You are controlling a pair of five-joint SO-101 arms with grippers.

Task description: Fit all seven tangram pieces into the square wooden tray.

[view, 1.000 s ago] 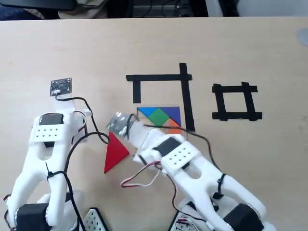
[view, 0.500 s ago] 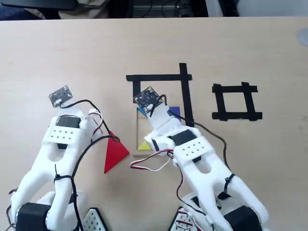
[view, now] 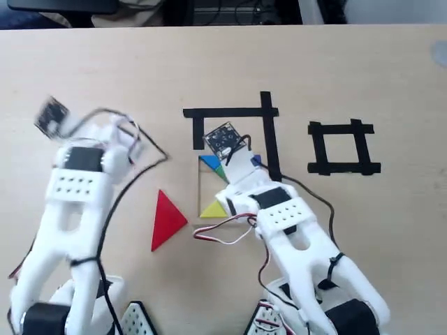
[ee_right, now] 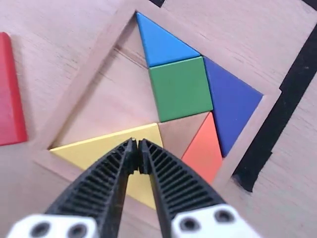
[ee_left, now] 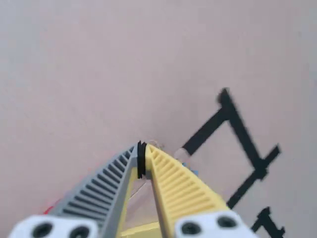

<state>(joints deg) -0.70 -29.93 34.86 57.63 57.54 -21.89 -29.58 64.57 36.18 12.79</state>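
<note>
Tray (ee_right: 85, 79) — just beneath right gripper (ee_right: 137, 148)

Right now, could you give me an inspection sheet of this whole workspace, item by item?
Surface: light wooden table, marked with black tape outlines.
Job's things: square wooden tray holds a light blue triangle, green square, dark blue triangle, orange parallelogram and yellow triangle; part of its floor is bare. A red triangle lies on the table beside the tray.
Clutter: nothing seen.
Hands: left hand shut, empty, above bare table; right hand shut, empty, over the yellow triangle.
Cables: black cable loops beside the left arm; red and white wires hang by the right arm.
Surroundings: dark objects beyond the far edge, unclear.
</note>
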